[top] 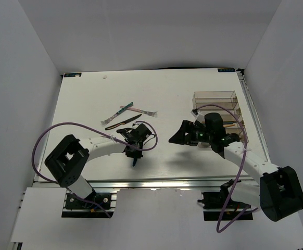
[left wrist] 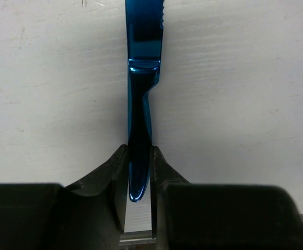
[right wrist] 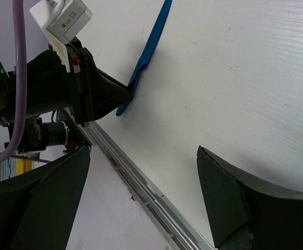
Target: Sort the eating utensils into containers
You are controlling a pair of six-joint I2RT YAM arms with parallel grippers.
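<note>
A blue knife is clamped by its handle between the fingers of my left gripper, blade pointing away over the white table. From above, the left gripper sits near the table's front, left of centre. The right wrist view shows the same blue knife sticking out of the left gripper. My right gripper hovers just right of centre, open and holding nothing. A teal-handled fork, a pink-handled fork and a black knife lie behind the left gripper. The clear brownish container stands at the right.
The table's front aluminium rail runs below my right gripper's fingers. A purple cable loops over the left arm, and another purple cable arcs across the container. Grey walls enclose the table on three sides.
</note>
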